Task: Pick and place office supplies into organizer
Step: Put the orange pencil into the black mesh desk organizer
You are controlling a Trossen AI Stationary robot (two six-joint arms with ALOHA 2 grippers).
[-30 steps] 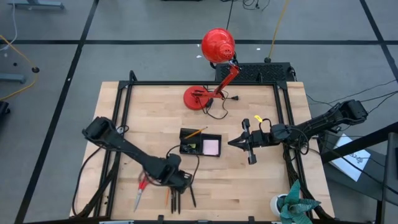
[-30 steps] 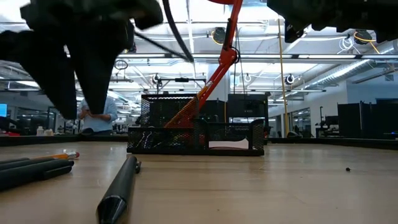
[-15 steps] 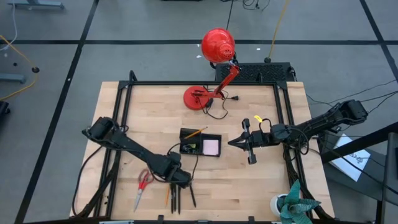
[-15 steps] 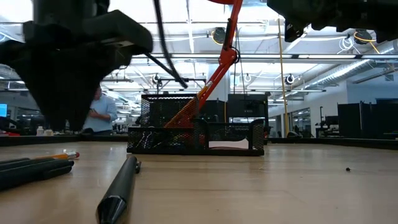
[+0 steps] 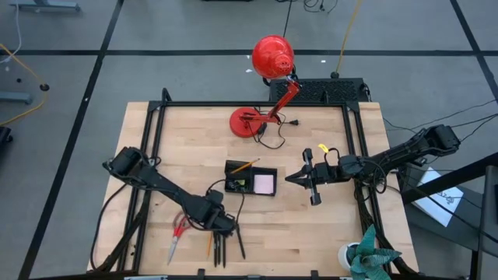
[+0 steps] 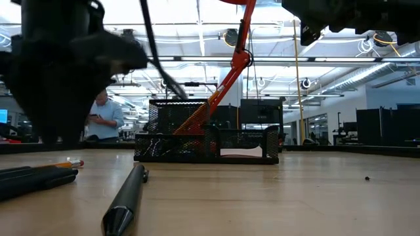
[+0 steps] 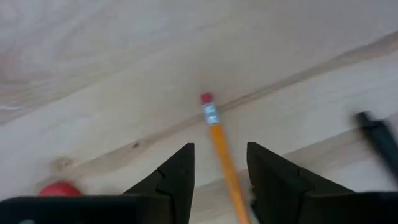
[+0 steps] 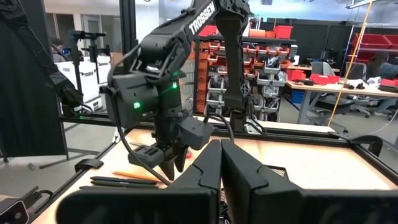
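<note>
wooden table: left gripper parted over orange pencil; right gripper clenched.

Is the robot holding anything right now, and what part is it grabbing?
Nothing is held. The left gripper hangs open over an orange pencil on the table, fingers either side, not gripping it. The right gripper is shut and empty beside the organizer.
</note>
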